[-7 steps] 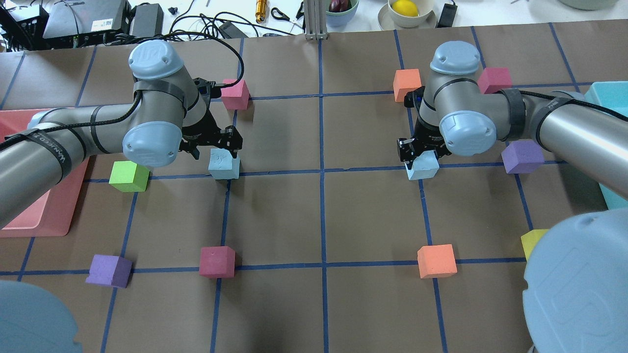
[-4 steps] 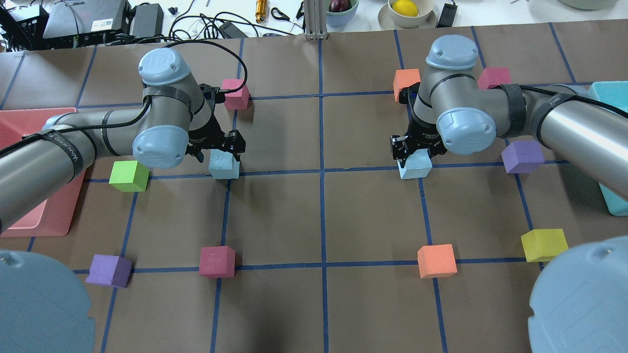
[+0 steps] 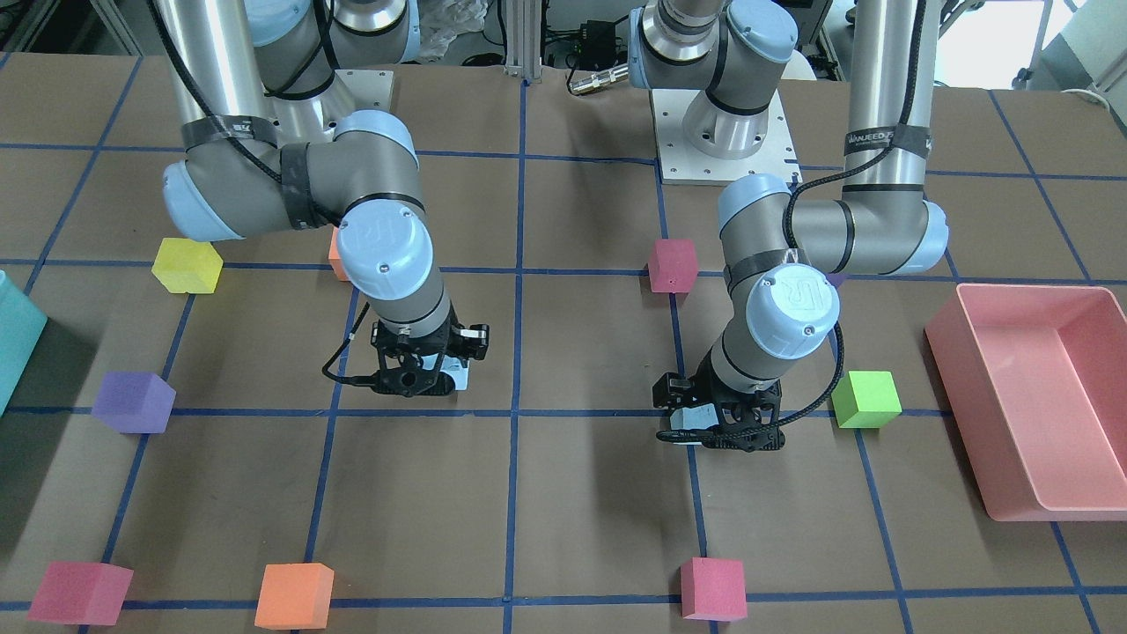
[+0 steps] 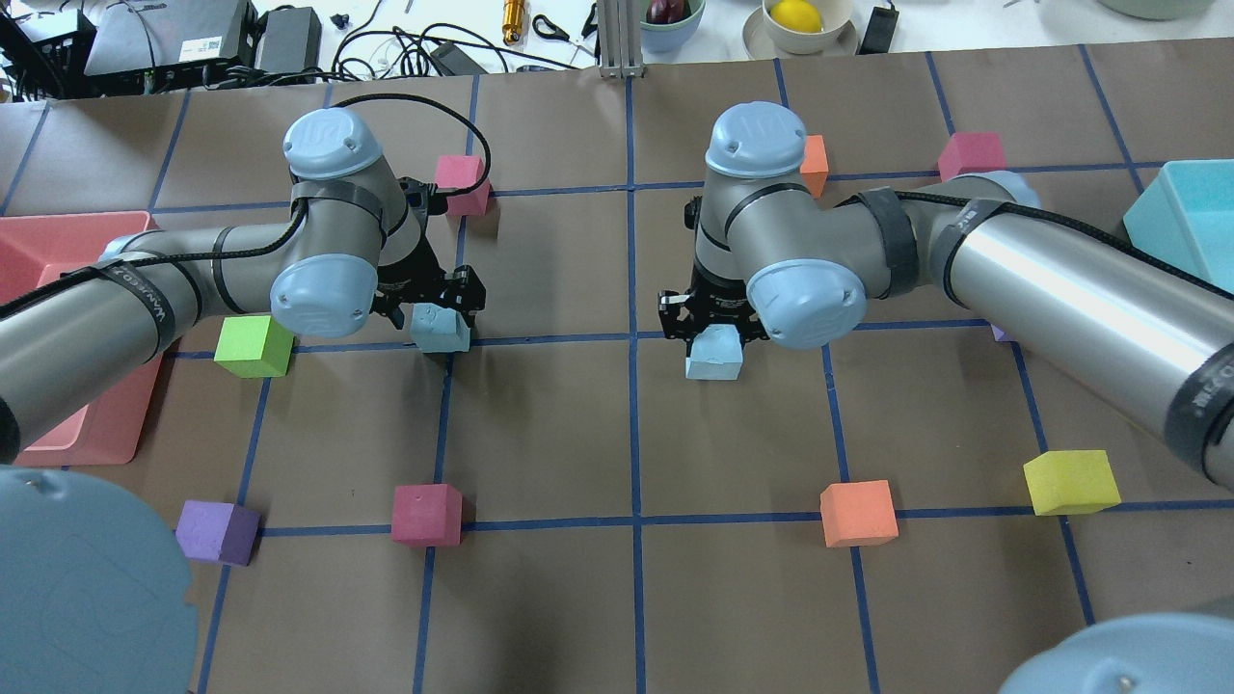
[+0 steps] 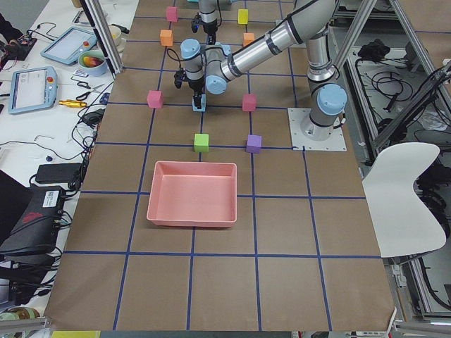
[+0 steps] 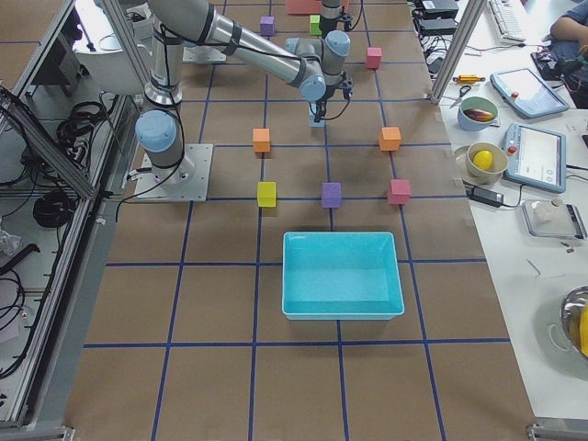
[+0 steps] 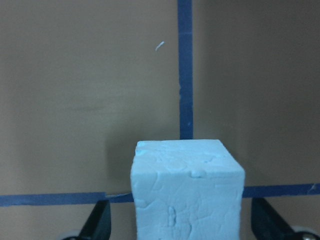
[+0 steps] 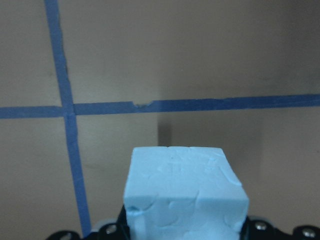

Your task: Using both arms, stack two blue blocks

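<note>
Right arm swings in with its load: the right gripper [image 4: 713, 333], jaws closed on the carried blue block [image 4: 714, 357], now hangs just right of the centre tape line [image 4: 633, 414]. It is well inboard of the spot near the purple cube [image 3: 132, 402] where it stood a second ago. The shadow thrown ahead of this block in the right wrist view suggests it rides just clear of the table [image 4: 540, 434], though no view settles that. The waiting blue block [image 4: 441, 331] has not shifted from its tape crossing. The left gripper [image 4: 431, 310] has edged down around it, fingers [image 7: 97, 225] spread wide with a gap on either side, gripping nothing. The right-hand pick looks done and the carry across under way, with the waiting block the likely base. No cube lies between the two blue blocks, so the lane along the tape line is open. The green cube [image 4: 253, 345] sits on the left arm's outer side, and the crimson cube [image 4: 461, 183] and orange cube [image 4: 816, 164] lie beyond the wrists. The tight spot appears to be the left gripper itself, poised over the face where the carried block must land.
</note>
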Robot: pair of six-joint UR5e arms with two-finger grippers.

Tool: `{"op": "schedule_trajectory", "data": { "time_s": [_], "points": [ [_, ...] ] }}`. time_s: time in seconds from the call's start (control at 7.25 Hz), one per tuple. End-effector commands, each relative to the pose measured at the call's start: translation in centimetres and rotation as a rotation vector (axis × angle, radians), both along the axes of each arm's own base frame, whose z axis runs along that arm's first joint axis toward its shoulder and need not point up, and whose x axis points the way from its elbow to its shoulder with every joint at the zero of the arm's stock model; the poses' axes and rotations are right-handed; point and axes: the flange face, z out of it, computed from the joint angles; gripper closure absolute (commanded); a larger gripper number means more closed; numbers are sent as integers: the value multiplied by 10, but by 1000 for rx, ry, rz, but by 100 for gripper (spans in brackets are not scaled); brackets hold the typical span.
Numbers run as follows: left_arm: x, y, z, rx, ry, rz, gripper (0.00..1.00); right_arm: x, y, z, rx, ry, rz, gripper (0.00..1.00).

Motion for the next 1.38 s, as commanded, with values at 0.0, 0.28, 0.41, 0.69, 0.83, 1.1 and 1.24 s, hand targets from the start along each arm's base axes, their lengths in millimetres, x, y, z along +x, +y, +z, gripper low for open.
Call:
{"op": "schedule_trajectory", "data": {
  "time_s": [0.0,0.28,0.41,0.69,0.83,1.1,1.24],
  "points": [
    [0,-4,0,-32,-3,6,0,42,6,-2,-27,-2,-23,100],
    [0,-5,-3,-29,-5,8,4,62,15,-13,-10,5,14,100],
    [0,-5,-3,-29,-5,5,8,71,21,-13,-13,3,31,100],
    [1,-6,-3,-31,-4,-1,24,81,25,-20,7,-39,39,100],
    [1,-6,-3,-31,-4,-1,34,83,22,-22,-10,-49,41,100],
    [1,-7,-1,-36,-6,-6,81,82,20,-26,-12,-36,52,100],
    [1,-8,1,-39,-6,-5,100,81,18,-26,-15,-35,48,100]
  ]
}}
